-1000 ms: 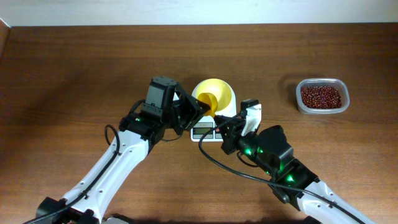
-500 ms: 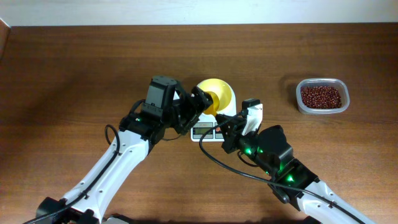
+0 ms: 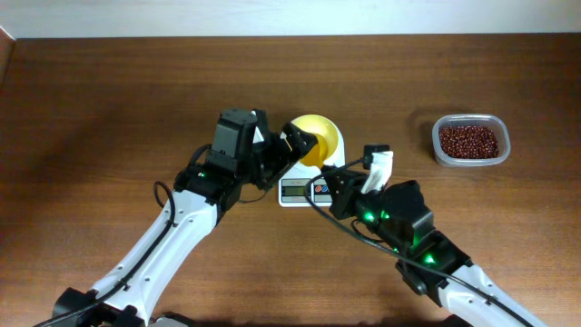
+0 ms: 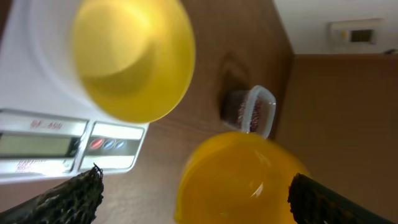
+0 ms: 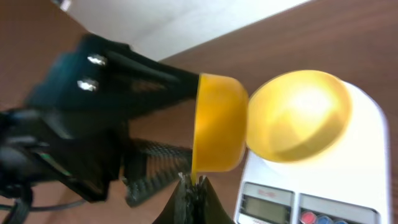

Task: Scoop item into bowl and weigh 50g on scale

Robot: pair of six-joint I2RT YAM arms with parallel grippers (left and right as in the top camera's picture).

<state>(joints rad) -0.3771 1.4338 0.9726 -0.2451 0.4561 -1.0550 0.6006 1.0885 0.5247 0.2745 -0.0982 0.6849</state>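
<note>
sitting midway between the table's (image 3: 109, 91) left and right edges, the white scale (image 3: 296, 192) carries the smooth pale yellow bowl (image 3: 327, 134), a yellow scoop (image 3: 303, 145) hangs just beside it in the right gripper's narrow jaws, the left gripper's (image 4: 196, 190) wide jaws hold nothing, and red-brown beans (image 3: 468, 141) fill a clear tub (image 3: 438, 156) by the right edge.

Both arms angled inward; left pincer (image 3: 292, 148) wide open, right pincer (image 5: 191, 188) fingers pressed together on yellow scoop.

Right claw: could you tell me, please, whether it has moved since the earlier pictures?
Yes. The right claw has shifted toward the bean tub, a little away from the scale.
</note>
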